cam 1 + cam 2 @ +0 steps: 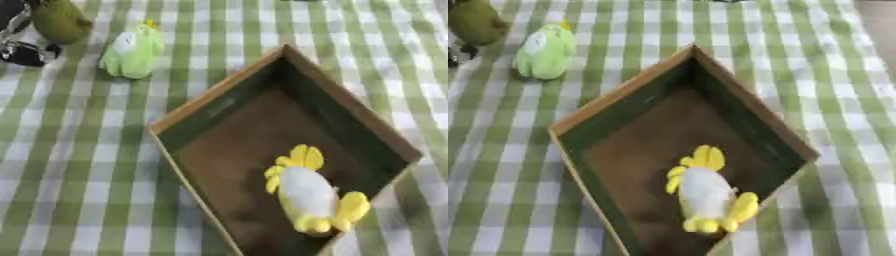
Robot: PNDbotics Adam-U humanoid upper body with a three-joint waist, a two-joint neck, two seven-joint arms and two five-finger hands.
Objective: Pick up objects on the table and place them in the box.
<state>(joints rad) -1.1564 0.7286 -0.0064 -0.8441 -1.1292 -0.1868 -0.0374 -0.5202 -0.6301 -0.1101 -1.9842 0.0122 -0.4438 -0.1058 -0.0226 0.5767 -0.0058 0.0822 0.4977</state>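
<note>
While one yellow-and-white chick (308, 196) already lies in the box (219, 97), near its close right corner, the olive object at the upper left is the next to go; the green toy lies on the checked desk (79, 165) beyond the box's far left wall, near it but apart. Its long axis runs from lower left to upper right in the view, the small yellow tip pointing up and away. The chick's long axis runs toward the box's near edge, crest farthest from the viewer.

Judging from this, the left hand (24, 50), seen only as dark and silver parts at the upper left edge beside the olive object (59, 21), should close across that object's short axis, lift clear of the box wall, and release over the box's bare floor. Whether its fingers are open or curled I cannot tell. The right hand shows nowhere.
</note>
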